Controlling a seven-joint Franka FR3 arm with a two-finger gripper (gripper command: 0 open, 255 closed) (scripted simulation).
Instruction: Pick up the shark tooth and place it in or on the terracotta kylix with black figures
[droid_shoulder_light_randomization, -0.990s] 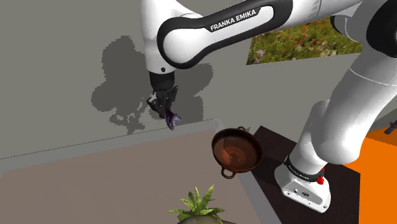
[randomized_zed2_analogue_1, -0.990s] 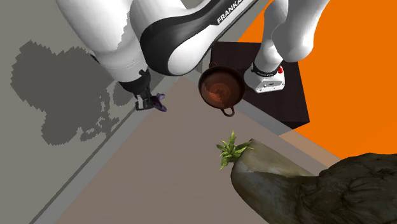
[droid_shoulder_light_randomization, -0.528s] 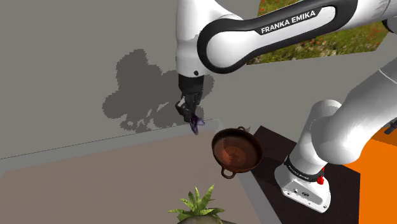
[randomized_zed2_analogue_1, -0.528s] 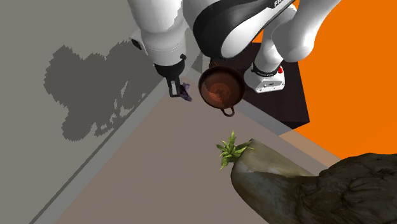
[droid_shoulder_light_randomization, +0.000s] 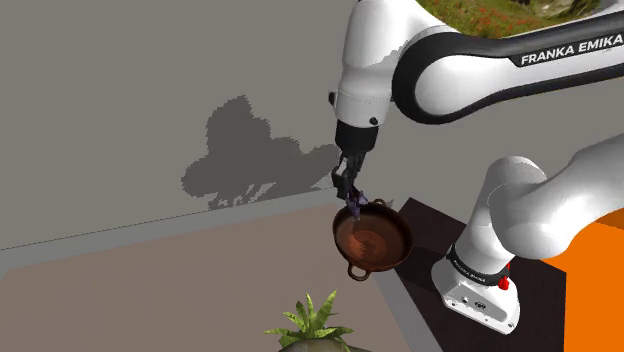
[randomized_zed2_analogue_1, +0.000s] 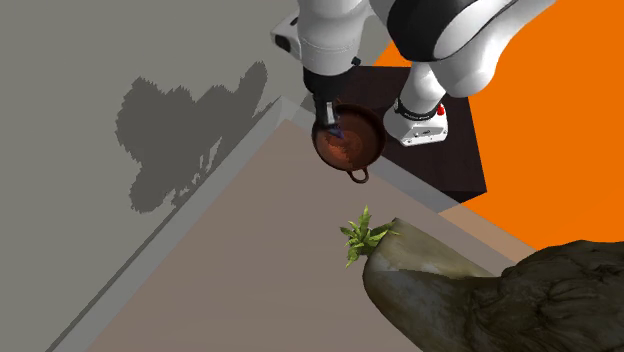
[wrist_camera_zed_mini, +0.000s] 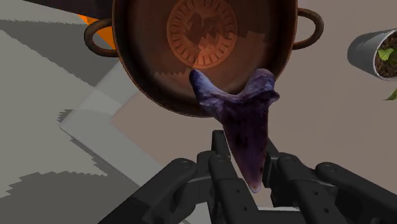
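- shark tooth (wrist_camera_zed_mini: 238, 121): dark purple, smooth, mottled, faint sheen.
- kylix (wrist_camera_zed_mini: 146, 57): reddish-brown, glazed-looking gloss, dark figured medallion inside.
- claw (wrist_camera_zed_mini: 245, 159): black, matt, ribbed.
- arm (droid_shoulder_light_randomization: 470, 75): white shell, smooth, glossy.
- counter (droid_shoulder_light_randomization: 150, 280): taupe, matt, plain.

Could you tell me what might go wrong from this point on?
1. The shark tooth hangs over the kylix rim, not its centre; released now, it might glance off and land outside.
2. The gripper sits close above that rim, so descending further could knock the kylix.
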